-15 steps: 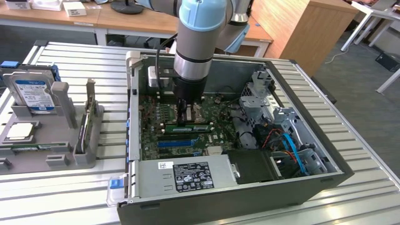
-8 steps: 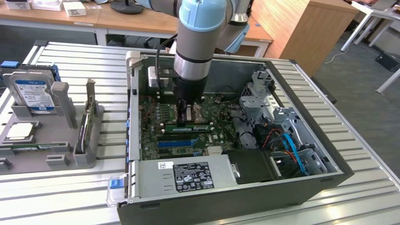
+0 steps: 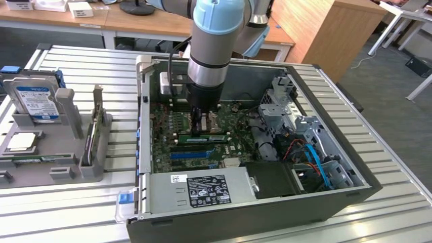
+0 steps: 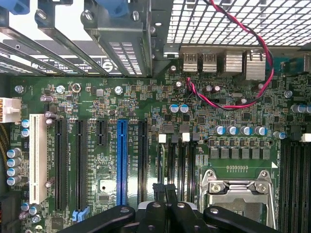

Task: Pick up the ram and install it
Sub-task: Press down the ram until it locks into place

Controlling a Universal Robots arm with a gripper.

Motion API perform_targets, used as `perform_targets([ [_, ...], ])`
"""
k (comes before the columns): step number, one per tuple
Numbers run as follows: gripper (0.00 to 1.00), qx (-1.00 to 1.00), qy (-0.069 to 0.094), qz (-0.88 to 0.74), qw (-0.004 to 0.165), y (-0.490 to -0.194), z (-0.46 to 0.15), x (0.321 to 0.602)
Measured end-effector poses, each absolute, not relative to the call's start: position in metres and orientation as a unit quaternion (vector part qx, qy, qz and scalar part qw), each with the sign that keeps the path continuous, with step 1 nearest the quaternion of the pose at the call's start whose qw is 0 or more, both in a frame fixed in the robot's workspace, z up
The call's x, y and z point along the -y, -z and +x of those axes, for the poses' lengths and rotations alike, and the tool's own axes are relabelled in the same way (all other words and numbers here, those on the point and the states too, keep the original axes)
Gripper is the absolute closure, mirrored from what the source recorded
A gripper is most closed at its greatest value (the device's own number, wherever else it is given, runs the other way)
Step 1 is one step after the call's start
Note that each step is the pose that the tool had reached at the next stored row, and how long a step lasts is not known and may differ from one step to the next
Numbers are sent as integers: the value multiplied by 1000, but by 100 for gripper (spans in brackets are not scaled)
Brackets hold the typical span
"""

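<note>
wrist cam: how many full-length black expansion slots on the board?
3. Two black slots lie side by side between the white slot and the blue slot; one lies between the blue slot and the CPU socket. The claw may hide more.

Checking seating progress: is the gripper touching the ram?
Cannot tell. In the exterior view the gripper reaches the ram in the motherboard, but no contact or gap shows plainly.

I see my gripper (image 3: 196, 132) closed and low inside the open computer case (image 3: 223, 223), right over the motherboard (image 3: 229, 147). On the exterior view's right, the drive cage (image 3: 284, 109) and blue cables (image 3: 317, 162) crowd that side. The power supply (image 3: 202, 190) blocks the near end. Below the gripper, the ram (image 3: 202, 137) and the blue slot (image 4: 121, 160) among black slots (image 4: 80, 160) leave only narrow gaps. Above the case I have open room.
</note>
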State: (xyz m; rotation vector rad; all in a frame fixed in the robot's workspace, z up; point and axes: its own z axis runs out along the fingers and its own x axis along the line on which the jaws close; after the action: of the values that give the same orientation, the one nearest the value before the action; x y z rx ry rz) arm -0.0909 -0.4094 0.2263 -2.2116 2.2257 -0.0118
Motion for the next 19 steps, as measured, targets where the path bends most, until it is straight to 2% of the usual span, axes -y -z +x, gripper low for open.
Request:
perform_targets([
  [19, 89, -709, 4, -705, 2, -225, -91, 409],
])
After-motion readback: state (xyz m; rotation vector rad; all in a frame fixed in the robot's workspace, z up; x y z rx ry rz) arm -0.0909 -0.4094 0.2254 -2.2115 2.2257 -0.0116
